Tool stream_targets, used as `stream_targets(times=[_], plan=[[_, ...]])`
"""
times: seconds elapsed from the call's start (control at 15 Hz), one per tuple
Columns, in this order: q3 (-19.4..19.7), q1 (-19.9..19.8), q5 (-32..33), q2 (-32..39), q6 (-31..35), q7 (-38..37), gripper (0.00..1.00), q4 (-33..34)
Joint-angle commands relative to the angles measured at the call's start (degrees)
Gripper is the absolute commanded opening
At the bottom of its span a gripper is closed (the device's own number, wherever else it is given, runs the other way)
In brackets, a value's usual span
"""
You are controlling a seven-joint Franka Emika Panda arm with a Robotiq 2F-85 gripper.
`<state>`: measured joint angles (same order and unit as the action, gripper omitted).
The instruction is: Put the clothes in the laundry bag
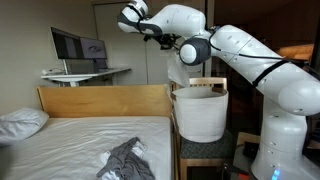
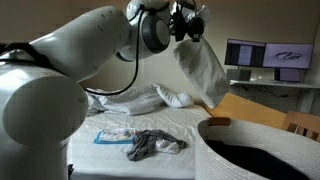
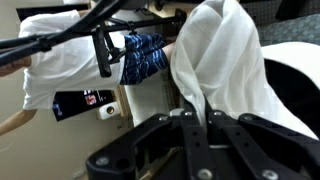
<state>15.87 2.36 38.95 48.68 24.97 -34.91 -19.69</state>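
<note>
The robot's hand (image 2: 189, 35) is raised high by the foot of a bed (image 1: 70, 140), clamped shut on the top of a white garment (image 2: 203, 72). The wrist view shows the cloth bunched between the closed fingers (image 3: 205, 118) and spilling away from them in a broad fold (image 3: 225, 70).

The garment hangs at a slant from the hand, with its lower end out to one side. Its lower end reaches close to the rolled rim of the laundry bag (image 2: 225, 128). The bag stands upright beside the bed (image 1: 200, 115), below the hand and a little to one side of it. Its mouth is open and dark inside. In an exterior view the cloth seems to hang just outside the rim on the bed side, not over the opening. The views do not settle whether it touches the rim.

The arm (image 1: 250, 60) rises from its base beside the bag, arches over it and reaches out level, with the wrist turned so the hand points more sideways than down.

A dark grey garment (image 2: 148, 146) lies crumpled on the bed, well apart from the hand.

Judging from this, the hand needs a short sideways shift over the mouth before it lets go.
</note>
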Motion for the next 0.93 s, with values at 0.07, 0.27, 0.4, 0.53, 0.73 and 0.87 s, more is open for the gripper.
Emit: stream_targets(times=[0.07,0.27,0.4,0.53,0.73,0.87], plan=[[0.09,-2.96,-15.15,-2.67,-6.83,-18.01,0.08,0.00],[2.78,-5.03,-28.35,-3.69,-8.06,-29.89,0.08,0.00],[5.57,-5.86,-37.16,-4.16,-5.21,-38.09,0.08,0.00],[1.84,-5.60,-35.18,-4.06,-1.64,-40.78,0.07,0.00],[0.66,-5.66,-32.23,-3.86,-0.57,-37.08,0.08,-0.90],[0.39,-5.22,-32.25,-3.83,0.02,-37.67,0.08,-0.83]])
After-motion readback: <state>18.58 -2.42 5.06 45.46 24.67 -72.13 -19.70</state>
